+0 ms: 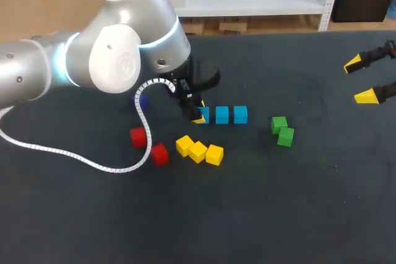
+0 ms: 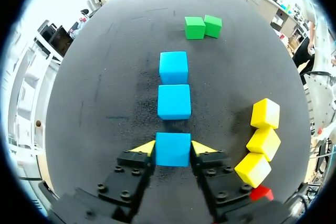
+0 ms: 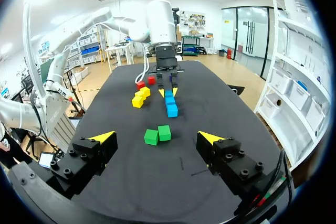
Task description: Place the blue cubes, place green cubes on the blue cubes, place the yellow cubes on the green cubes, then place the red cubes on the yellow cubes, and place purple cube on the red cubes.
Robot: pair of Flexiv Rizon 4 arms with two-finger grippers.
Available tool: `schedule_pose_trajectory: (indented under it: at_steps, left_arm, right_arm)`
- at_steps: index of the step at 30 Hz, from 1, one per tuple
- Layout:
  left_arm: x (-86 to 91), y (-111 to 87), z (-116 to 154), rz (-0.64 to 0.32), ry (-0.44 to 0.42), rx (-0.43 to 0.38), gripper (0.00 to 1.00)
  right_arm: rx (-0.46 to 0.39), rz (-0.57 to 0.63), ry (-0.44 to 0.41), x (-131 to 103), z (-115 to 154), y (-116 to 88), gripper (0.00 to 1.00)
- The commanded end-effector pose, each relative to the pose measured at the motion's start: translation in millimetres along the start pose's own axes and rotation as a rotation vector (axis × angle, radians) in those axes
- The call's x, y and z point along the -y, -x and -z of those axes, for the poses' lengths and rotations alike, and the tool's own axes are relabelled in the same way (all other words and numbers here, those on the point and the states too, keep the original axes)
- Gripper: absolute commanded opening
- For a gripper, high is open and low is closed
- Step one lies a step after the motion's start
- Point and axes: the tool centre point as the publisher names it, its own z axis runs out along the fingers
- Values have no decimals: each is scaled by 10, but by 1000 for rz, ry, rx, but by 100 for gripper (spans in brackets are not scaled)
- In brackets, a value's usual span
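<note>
My left wrist view alone shows my left hand point(image 2: 173, 147) opening around the small bright blue cube point(image 2: 172, 154) ending the row point(image 2: 174, 102); mid-frame overhead, my arm point(image 1: 124, 47) half-covers it. My right hand point(image 1: 359, 80) gapes, far right.

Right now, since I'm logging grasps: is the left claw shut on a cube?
No: left claw tips are opening around the blue cube.

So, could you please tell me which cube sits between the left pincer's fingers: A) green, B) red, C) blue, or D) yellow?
C: the left wrist view shows a blue cube between the yellow tips of the left pincer, with a tip to each side of it.
</note>
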Motion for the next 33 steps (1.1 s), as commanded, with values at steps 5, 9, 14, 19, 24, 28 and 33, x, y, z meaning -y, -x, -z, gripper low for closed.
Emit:
schedule_pose_trajectory:
  at_steps: [5, 9, 14, 19, 24, 28, 33]
  left_arm:
    - [-24, 0, 1, 14, -8, 10, 100]
    - [-36, -11, 45, 32, -4, 18, 100]
    - [-78, -68, 188, 82, 26, 57, 100]
    - [-94, -134, 381, 131, 71, 101, 100]
    - [-47, -215, 511, 132, 85, 119, 100]
    - [-3, -262, 662, 116, 93, 113, 100]
    - [18, -332, 904, 128, 112, 109, 100]
  right_arm:
    - [1, 1, 0, 5, -5, -1, 100]
    - [1, 1, 0, 5, -5, -1, 100]
    - [1, 1, 0, 5, -5, -1, 100]
    - [1, 1, 0, 5, -5, -1, 100]
    - [1, 1, 0, 5, -5, -1, 100]
    - [1, 1, 0, 5, -5, -1, 100]
    - [1, 1, 0, 5, -5, -1, 100]
